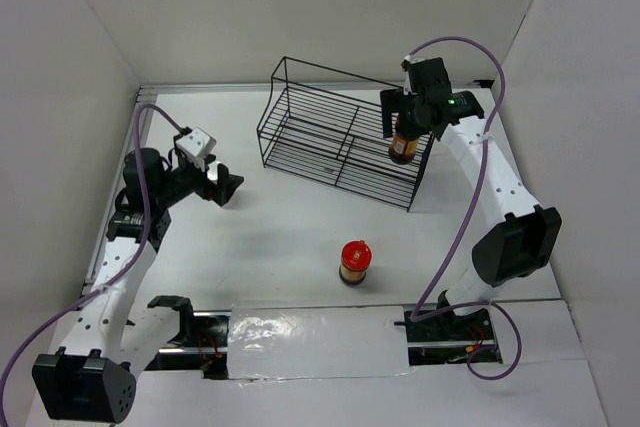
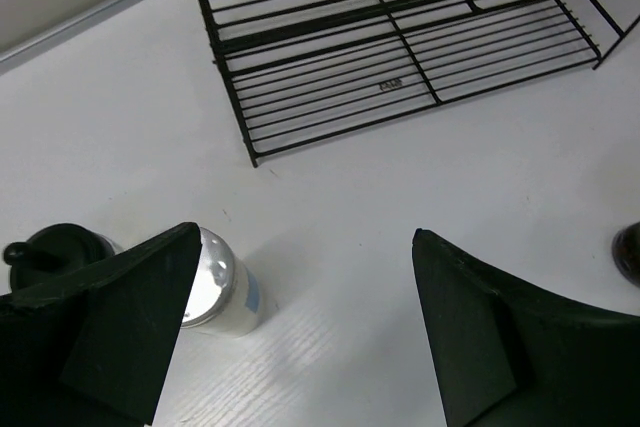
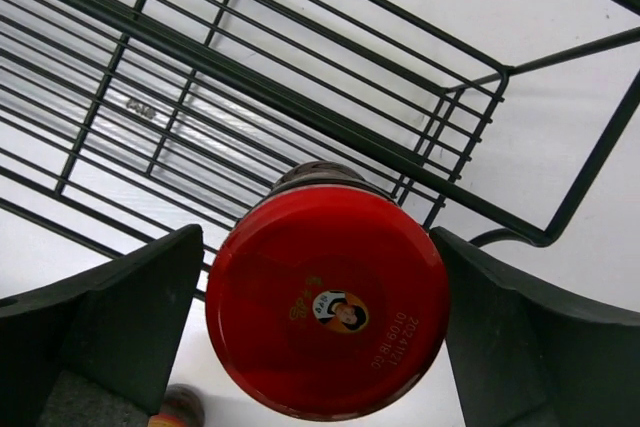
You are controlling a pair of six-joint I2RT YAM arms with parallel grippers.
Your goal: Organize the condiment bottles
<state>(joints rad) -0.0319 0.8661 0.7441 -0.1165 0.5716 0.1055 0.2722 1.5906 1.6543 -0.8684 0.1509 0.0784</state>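
My right gripper (image 1: 405, 125) is open around a brown jar with a red lid (image 1: 402, 147) at the right end of the black wire rack (image 1: 330, 142). In the right wrist view the red lid (image 3: 325, 302) fills the gap between the fingers (image 3: 120, 317), with the rack's wires (image 3: 300, 67) beneath. A second red-lidded brown jar (image 1: 355, 260) stands upright on the table in front of the rack. My left gripper (image 2: 305, 237) is open and empty above the table. The pale shaker with the bluish label (image 2: 225, 292) and the black-capped bottle (image 2: 60, 247) stand by its left finger.
The rack (image 2: 400, 47) shows one jar on its shelf. White walls close in the table on the left, back and right. A foil-covered strip (image 1: 310, 342) lies along the near edge between the arm bases. A dark object (image 2: 630, 252) shows at the right edge of the left wrist view.
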